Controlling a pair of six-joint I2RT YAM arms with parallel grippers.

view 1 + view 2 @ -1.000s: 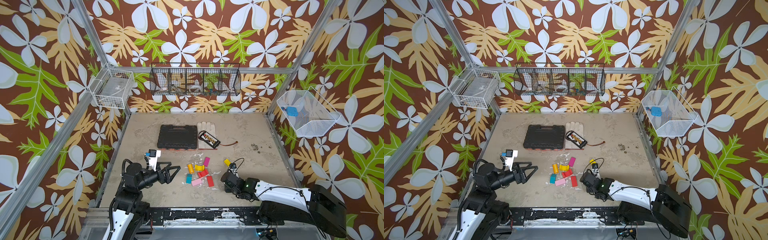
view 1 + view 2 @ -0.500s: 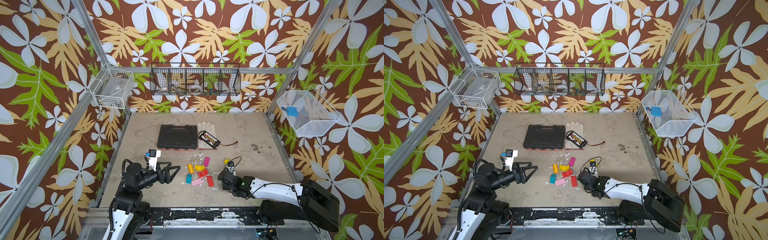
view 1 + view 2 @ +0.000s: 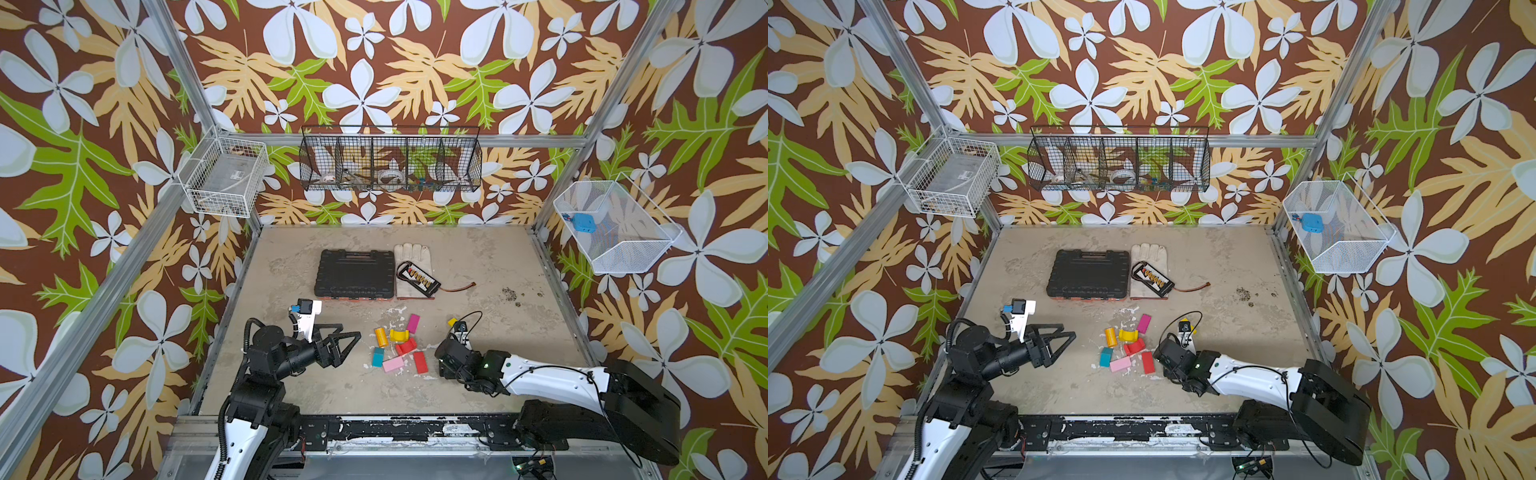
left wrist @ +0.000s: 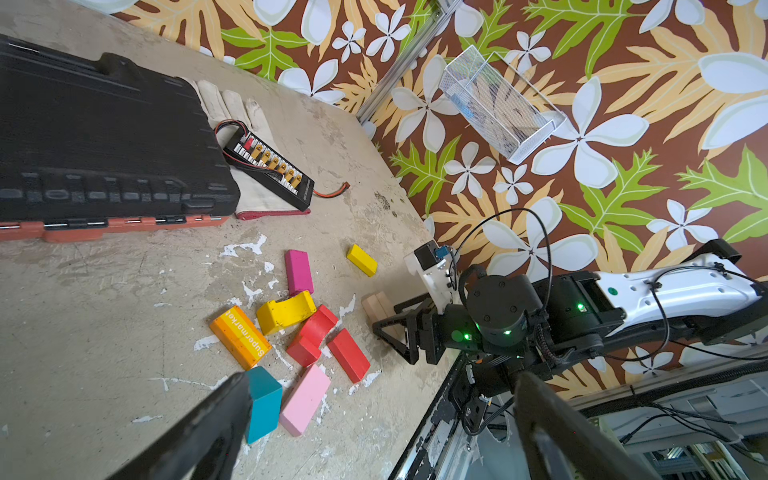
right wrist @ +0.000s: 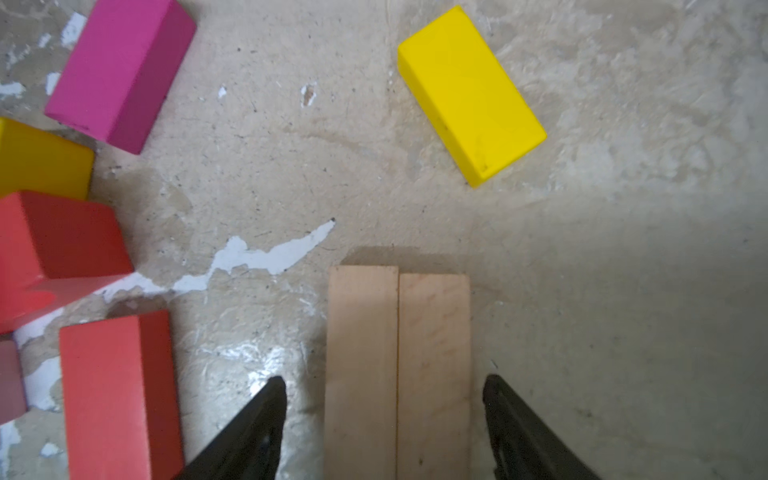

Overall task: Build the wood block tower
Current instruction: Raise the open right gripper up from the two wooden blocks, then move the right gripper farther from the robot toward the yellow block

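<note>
Two plain tan blocks (image 5: 399, 365) lie flat on the table (image 5: 623, 291), side by side and touching each other. They sit inside the right gripper (image 5: 384, 381), whose jaws stand apart with a gap on each side, gripping nothing. A yellow brick (image 5: 469, 95) lies ahead, and the coloured blocks (image 3: 399, 345) are scattered nearby. Beyond them the left gripper (image 3: 348, 349) hovers wide open and empty.

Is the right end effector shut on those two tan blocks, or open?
Open. The right end effector has its fingers clear of the two tan blocks between them; bare table shows on both sides.
</note>
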